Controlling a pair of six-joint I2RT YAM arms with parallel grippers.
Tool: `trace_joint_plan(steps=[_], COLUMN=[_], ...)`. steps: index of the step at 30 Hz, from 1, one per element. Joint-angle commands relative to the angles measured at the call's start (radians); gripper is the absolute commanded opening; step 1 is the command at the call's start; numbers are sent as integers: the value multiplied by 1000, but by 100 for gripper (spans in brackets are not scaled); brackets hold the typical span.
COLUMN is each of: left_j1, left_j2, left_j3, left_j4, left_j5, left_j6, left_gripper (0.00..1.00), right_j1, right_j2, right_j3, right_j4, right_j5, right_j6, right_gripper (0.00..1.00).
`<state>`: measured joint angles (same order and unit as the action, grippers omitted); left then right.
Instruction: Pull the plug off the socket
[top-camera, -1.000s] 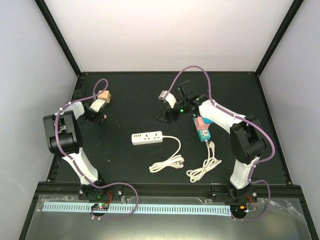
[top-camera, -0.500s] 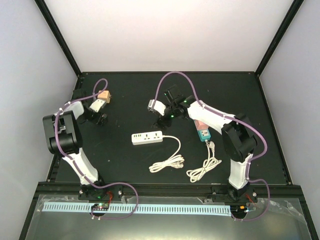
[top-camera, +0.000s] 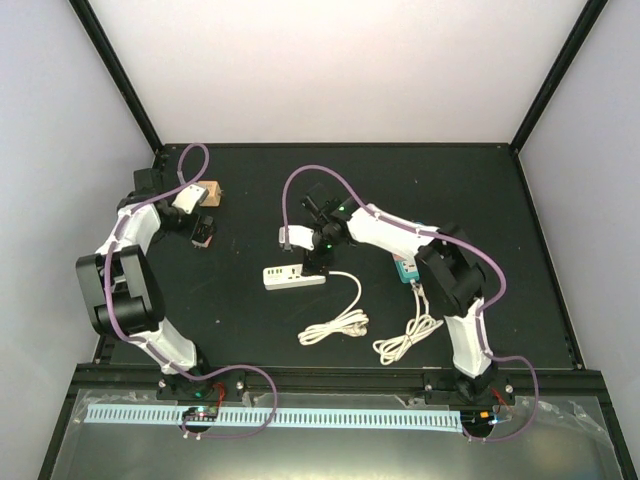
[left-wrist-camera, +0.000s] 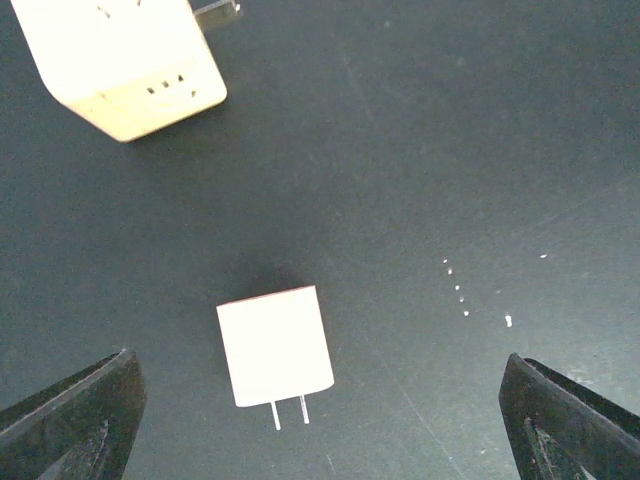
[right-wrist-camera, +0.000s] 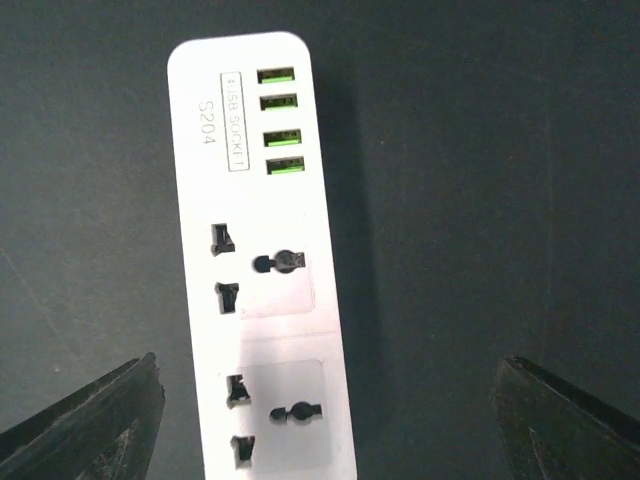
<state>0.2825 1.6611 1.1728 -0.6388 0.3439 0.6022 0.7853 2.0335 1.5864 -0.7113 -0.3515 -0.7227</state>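
**A:** Left gripper (left-wrist-camera: 318, 405), state?
**B:** Spread wide and pinching nothing. Only the two dark fingers (left-wrist-camera: 70, 420) show, at the lower corners, and their bases are cut off by the frame.
**A:** Task item?
**B:** The white plug (left-wrist-camera: 275, 345) lies flat on the table (top-camera: 450, 180) under that gripper, at the far left. Its two prongs are bare. It sits apart from the cube socket (left-wrist-camera: 120, 60), which is cropped at the top edge. In the top view the plug shows partly at the fingertips.
**A:** Right gripper (right-wrist-camera: 325, 410)?
**B:** Also spread, holding nothing, fingers only at the corners. It hangs over the power strip (right-wrist-camera: 265, 260), mid-table. The strip's lower end is cut off.
**A:** Anything else?
**B:** A pink-and-teal block (top-camera: 405, 265) on the right, mostly behind the right arm. Can't tell what's plugged into it.
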Motion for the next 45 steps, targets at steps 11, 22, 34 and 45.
trace_joint_plan(steps=[11, 22, 34, 45], left_j1=[0, 0, -1, -3], left_j2=[-109, -116, -130, -170], left_j3=[-17, -24, -33, -41], left_j4=[-27, -12, -38, -48], left_j5=[101, 102, 140, 185], left_j6=[-19, -21, -24, -31], left_gripper=[99, 99, 99, 99], right_j1=[60, 62, -33, -178], right_j2=[173, 260, 427, 537], right_j3=[162, 270, 512, 646], right_j4=[-112, -123, -76, 89], right_j5=[134, 237, 414, 583], right_j6=[-92, -116, -175, -216], right_gripper=[87, 59, 49, 47])
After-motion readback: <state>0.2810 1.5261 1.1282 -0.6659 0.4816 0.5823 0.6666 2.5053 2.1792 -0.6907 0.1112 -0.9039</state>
